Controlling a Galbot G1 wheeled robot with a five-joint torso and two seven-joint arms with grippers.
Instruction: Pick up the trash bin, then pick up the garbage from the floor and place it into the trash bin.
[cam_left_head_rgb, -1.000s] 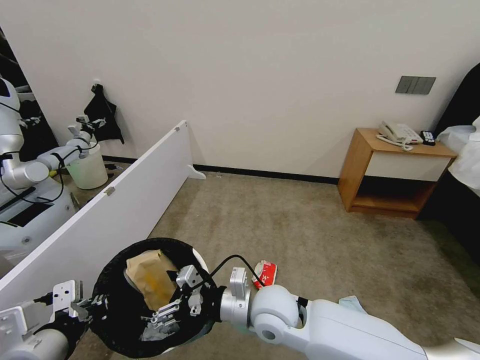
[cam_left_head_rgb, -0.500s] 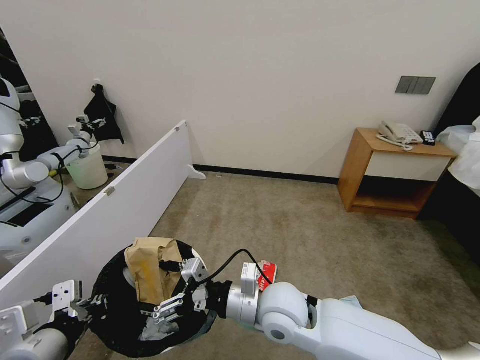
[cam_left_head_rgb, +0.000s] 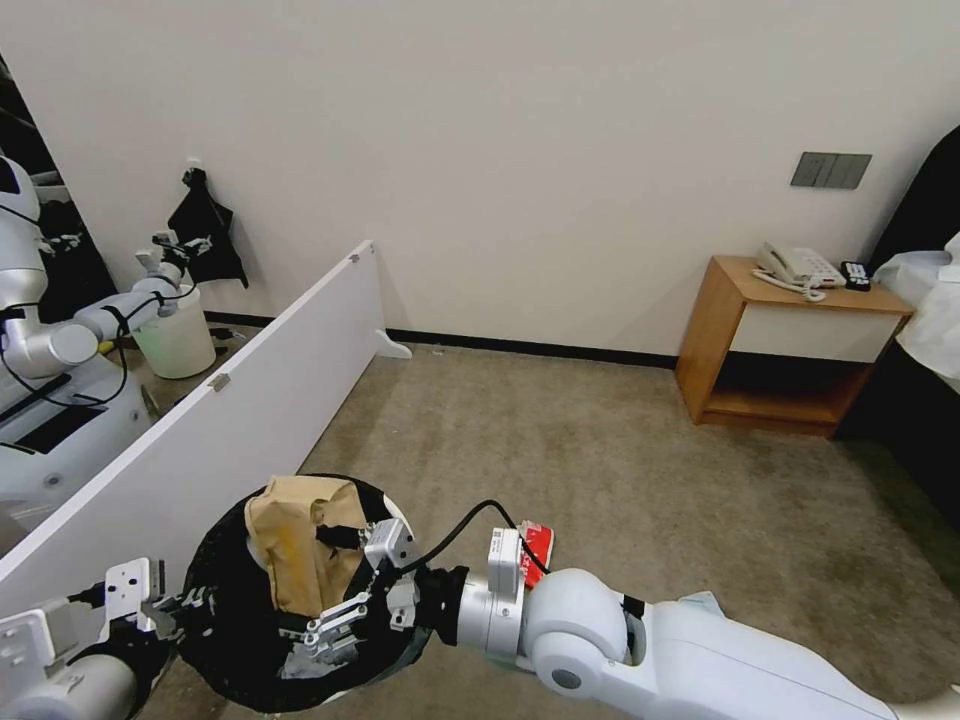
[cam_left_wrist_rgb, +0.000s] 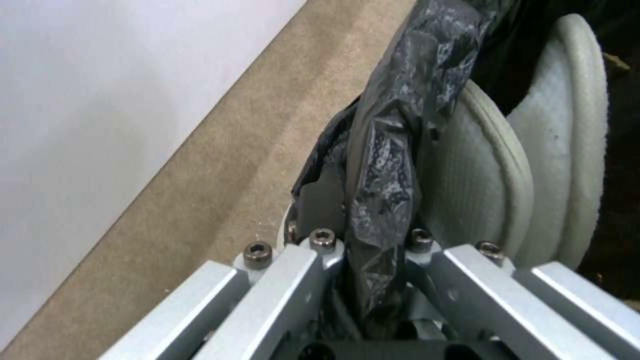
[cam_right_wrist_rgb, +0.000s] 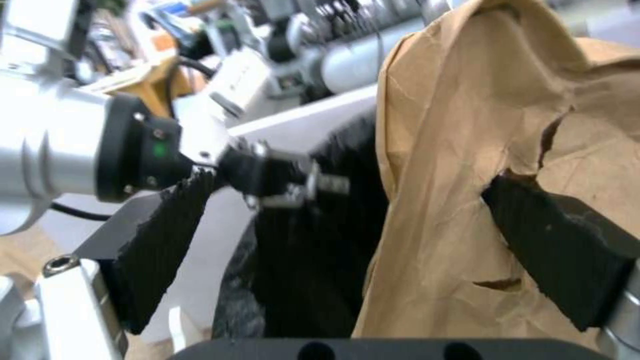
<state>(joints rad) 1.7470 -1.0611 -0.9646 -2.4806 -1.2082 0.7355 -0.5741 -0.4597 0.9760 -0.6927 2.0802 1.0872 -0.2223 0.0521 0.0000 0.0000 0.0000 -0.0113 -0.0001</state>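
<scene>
The trash bin (cam_left_head_rgb: 225, 610), white with a black bag over its rim, hangs low at my left. My left gripper (cam_left_head_rgb: 172, 610) is shut on that rim (cam_left_wrist_rgb: 383, 165). Two white slippers (cam_left_wrist_rgb: 480, 185) lie inside against the liner. A brown paper bag (cam_left_head_rgb: 290, 545) stands in the bin and pokes above the far rim. My right gripper (cam_left_head_rgb: 335, 590) hovers over the bin, open, its pads wide apart (cam_right_wrist_rgb: 350, 185), one pad (cam_right_wrist_rgb: 553, 245) touching the paper bag (cam_right_wrist_rgb: 453, 150). A red piece of garbage (cam_left_head_rgb: 537, 543) lies on the carpet behind my right wrist. Something pale blue (cam_left_head_rgb: 705, 603) shows beside my right arm.
A white partition board (cam_left_head_rgb: 250, 400) runs along the left. Behind it stand another robot (cam_left_head_rgb: 40, 340) and a pale bucket (cam_left_head_rgb: 178, 345). A wooden bedside table (cam_left_head_rgb: 790, 340) with a telephone stands against the wall at the right. Open carpet (cam_left_head_rgb: 560, 440) lies ahead.
The brown paper bag went from lying flat inside the bin to standing up against the far rim. My right arm rose a little.
</scene>
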